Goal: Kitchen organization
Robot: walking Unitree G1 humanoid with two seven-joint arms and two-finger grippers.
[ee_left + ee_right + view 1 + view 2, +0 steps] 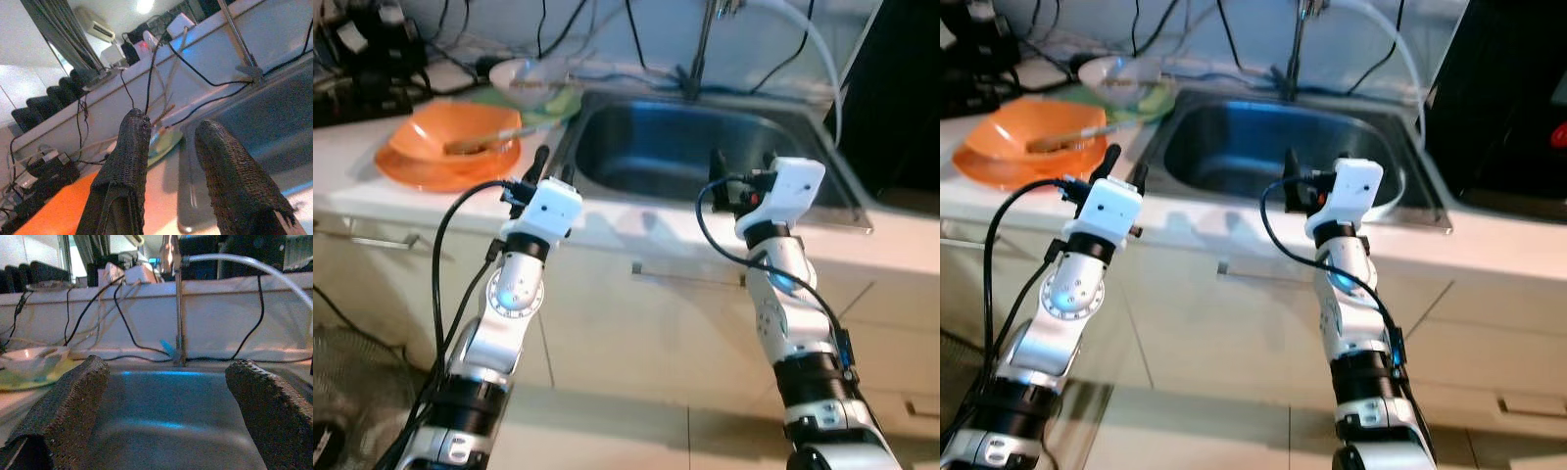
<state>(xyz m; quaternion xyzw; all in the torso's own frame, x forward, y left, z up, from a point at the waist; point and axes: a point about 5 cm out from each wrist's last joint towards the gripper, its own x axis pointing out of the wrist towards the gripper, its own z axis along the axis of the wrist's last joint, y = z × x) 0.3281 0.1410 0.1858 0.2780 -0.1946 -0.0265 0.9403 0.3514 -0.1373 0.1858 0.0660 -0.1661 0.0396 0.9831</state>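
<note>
sink (675, 147), orange bowl (450, 137), counter edge.
left gripper (171, 161) and right gripper (166, 411) both spread, empty; head views add bowl's spoon (484, 142).

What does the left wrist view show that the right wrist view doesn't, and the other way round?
Left wrist view: the open left claw, the orange plate on the counter and a wall air conditioner. Right wrist view: the open right claw and the white hose arching from the faucet. Both: the steel sink, the faucet stem, the green plate and black cables along the back wall.
</note>
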